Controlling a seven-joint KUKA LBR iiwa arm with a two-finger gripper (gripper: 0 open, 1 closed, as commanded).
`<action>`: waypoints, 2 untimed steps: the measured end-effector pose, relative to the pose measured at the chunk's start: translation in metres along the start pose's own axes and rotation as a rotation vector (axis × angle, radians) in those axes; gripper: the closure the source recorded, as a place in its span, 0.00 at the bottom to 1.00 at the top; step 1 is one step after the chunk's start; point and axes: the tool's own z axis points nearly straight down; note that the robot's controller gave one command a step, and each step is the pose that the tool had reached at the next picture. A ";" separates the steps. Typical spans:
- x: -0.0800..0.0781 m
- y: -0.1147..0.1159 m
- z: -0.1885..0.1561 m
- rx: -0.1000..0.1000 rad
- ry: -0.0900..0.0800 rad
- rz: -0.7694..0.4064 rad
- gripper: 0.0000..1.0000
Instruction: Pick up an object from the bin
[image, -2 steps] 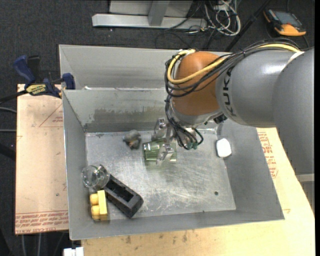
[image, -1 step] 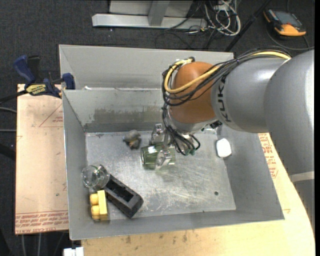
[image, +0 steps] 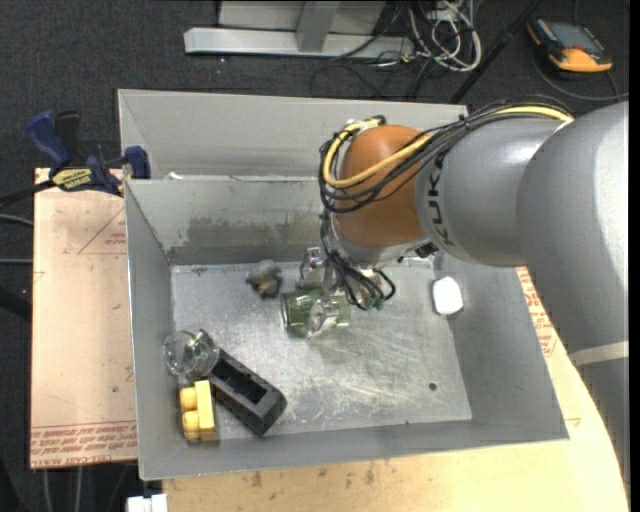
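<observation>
My gripper (image: 322, 306) reaches down near the middle of the bin, under the orange wrist cover. Its metal fingers stand right at a small green see-through object (image: 298, 311) lying on the bin floor; one finger sits at that object's right side. Whether the fingers grip it is hidden. A small grey-brown lump (image: 264, 277) lies just to the left, near the back wall.
A white oval piece (image: 447, 296) lies at the right. At the front left sit a clear glass cup (image: 190, 352), a black rectangular block (image: 246, 393) and a yellow brick (image: 198, 411). The arm covers the back right of the bin.
</observation>
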 end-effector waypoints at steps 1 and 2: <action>0.000 -0.002 0.001 -0.005 -0.001 -0.023 1.00; 0.003 0.006 -0.113 0.001 0.009 -0.062 1.00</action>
